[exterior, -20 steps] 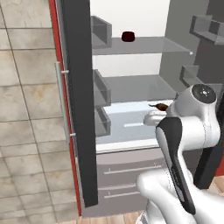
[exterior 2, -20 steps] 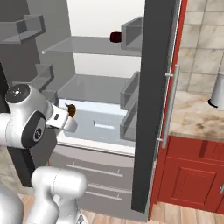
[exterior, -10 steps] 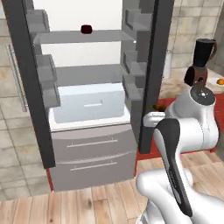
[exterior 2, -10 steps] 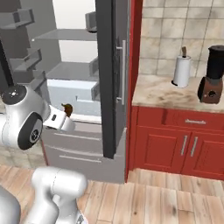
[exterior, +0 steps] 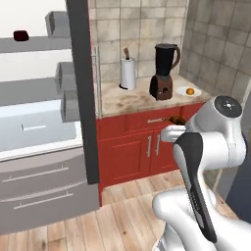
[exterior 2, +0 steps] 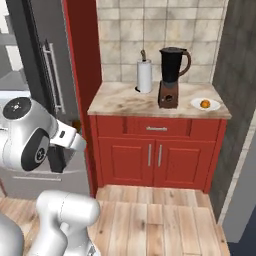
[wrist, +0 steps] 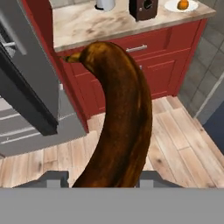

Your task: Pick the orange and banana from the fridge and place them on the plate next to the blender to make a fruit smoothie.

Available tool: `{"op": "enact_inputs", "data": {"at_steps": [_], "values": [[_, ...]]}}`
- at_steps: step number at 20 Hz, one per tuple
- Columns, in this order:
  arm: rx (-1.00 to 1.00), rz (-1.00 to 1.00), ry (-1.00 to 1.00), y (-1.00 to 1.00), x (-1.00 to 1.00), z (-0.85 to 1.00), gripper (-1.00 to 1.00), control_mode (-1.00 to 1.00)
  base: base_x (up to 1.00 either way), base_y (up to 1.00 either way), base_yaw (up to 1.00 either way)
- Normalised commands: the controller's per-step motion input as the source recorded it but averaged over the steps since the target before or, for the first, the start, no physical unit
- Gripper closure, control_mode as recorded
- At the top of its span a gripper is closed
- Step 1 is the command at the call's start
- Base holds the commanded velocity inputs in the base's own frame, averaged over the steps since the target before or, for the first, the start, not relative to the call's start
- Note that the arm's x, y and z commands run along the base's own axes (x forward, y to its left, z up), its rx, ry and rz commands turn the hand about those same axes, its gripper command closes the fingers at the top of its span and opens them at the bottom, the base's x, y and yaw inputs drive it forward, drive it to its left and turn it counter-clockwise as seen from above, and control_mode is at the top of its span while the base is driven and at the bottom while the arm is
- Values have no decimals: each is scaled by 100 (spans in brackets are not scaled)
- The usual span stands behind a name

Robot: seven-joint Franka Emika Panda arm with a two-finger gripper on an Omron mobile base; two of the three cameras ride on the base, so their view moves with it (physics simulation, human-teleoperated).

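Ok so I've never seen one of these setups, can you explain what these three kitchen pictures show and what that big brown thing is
It is a simulated kitchen with a white robot arm on a driving base. Two pictures come from cameras on the base, behind the arm on either side; the third looks along the gripper itself. That big brown thing is the banana, held between the fingers. On the counter stand a paper-towel roll, the blender, and beside it the plate with the orange on it. The open fridge is at the left.
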Motion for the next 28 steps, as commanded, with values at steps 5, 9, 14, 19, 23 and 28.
{"op": "enact_inputs", "data": {"at_steps": [5,9,14,19,23,28], "values": [[0,0,0,0,0,0,100,100,96,-100,-21],[0,0,0,0,0,0,100,100,100,-76,-8],[0,0,0,0,0,0,100,100,100,-40,0],[0,0,0,0,0,0,100,100,97,-23,0],[0,0,0,0,0,0,100,100,57,-66,3],[0,0,0,0,0,0,100,100,43,-54,0]]}}
